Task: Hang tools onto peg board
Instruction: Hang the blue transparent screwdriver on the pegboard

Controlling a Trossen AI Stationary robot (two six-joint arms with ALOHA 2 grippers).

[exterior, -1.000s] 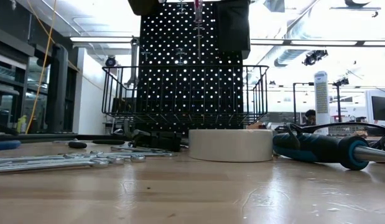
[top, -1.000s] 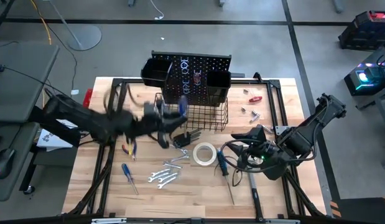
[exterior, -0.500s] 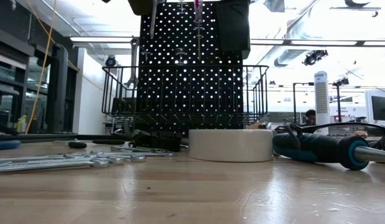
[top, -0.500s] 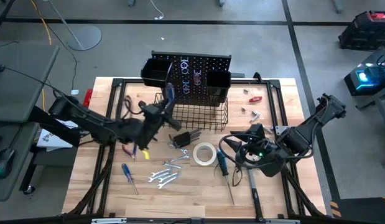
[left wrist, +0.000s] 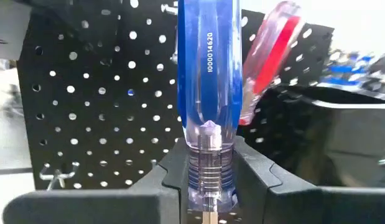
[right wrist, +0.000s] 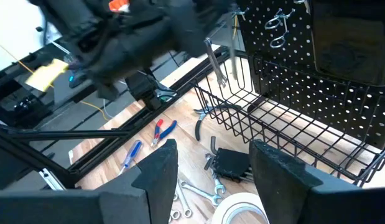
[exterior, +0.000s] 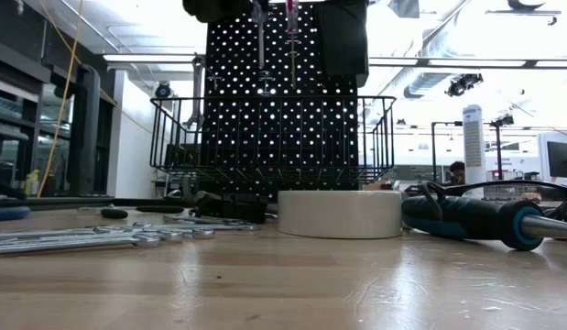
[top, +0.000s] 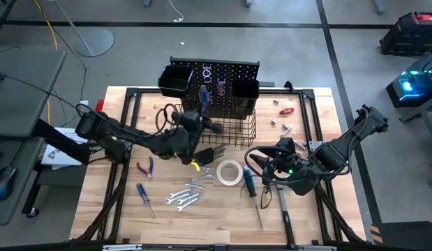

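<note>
The left gripper (top: 202, 117) is up at the peg board (top: 219, 75), its jaws clamped on a blue-handled screwdriver (left wrist: 208, 81) held upright, handle up and shaft down. In the left wrist view the handle stands just in front of the perforated panel, beside a red-handled screwdriver (left wrist: 269, 56) that already hangs there, with a black bin (left wrist: 341, 118) to one side. The low view shows the shaft (exterior: 259, 46) hanging down the face of the board above the wire basket (exterior: 274, 137). To finish well, I judge the arm should keep the tool vertical, line the shaft up with a free holder clear of the red handle, lower until the handle's collar seats, and only then let go, since an early release would likely drop it into the basket. The right gripper (top: 266, 162) waits high over the table (top: 222, 216), jaws open and empty, near the white tape roll (top: 229, 172), with wrenches (top: 184, 197) still lying loose nearby.
</note>
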